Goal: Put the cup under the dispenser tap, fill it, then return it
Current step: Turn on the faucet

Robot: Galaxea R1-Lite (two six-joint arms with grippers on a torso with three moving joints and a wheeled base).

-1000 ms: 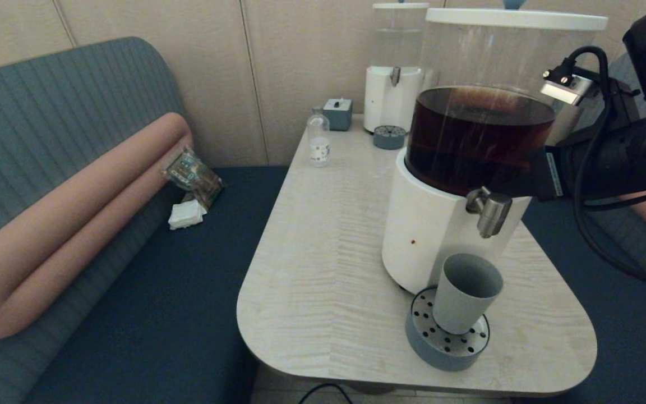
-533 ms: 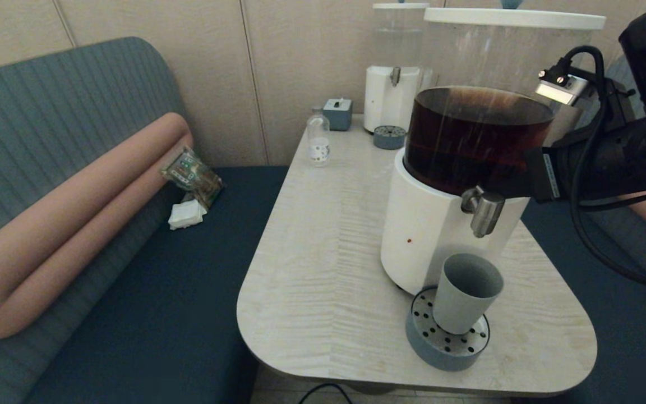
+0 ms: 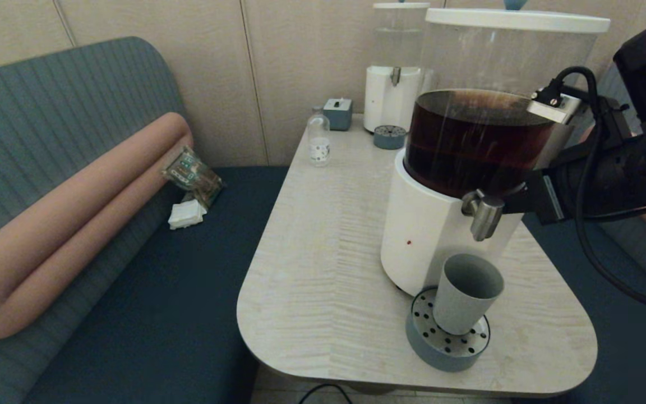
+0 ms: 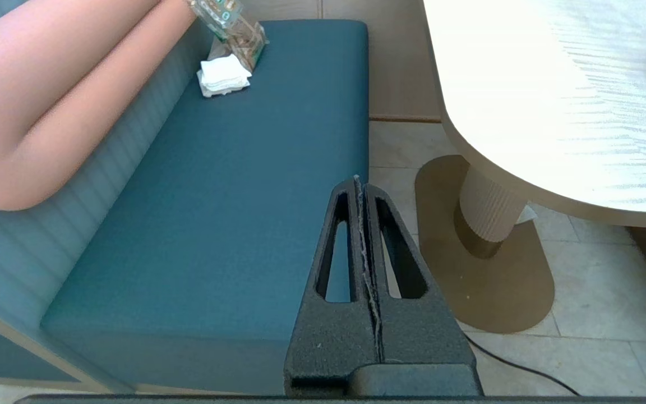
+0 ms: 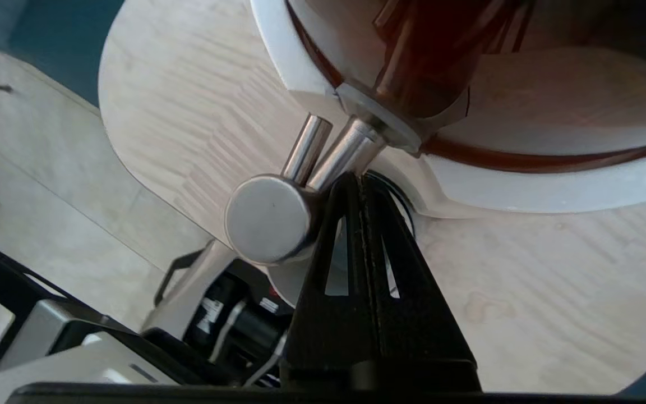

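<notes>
The grey-green cup (image 3: 465, 292) stands upright on the round perforated drip tray (image 3: 424, 342), right below the metal dispenser tap (image 3: 485, 216) of the large white-based dispenser (image 3: 429, 235) holding dark brown liquid. My right gripper (image 3: 512, 203) reaches in from the right, shut with nothing in it, its tips against the side of the tap. The right wrist view shows the gripper (image 5: 359, 182) pressed beside the tap's round cap (image 5: 270, 224). No liquid shows running. My left gripper (image 4: 358, 188) hangs shut over the blue bench, beside the table.
At the table's far end stand a smaller dispenser (image 3: 395, 84) with clear liquid, its drip tray (image 3: 389, 136), a small glass bottle (image 3: 318, 140) and a grey box (image 3: 337, 113). The bench on the left holds a pink bolster (image 3: 76, 219), a snack packet (image 3: 193, 174) and napkins (image 3: 187, 214).
My right arm has barely moved, the shut gripper staying beside the tap. The cup has stayed on the drip tray.
</notes>
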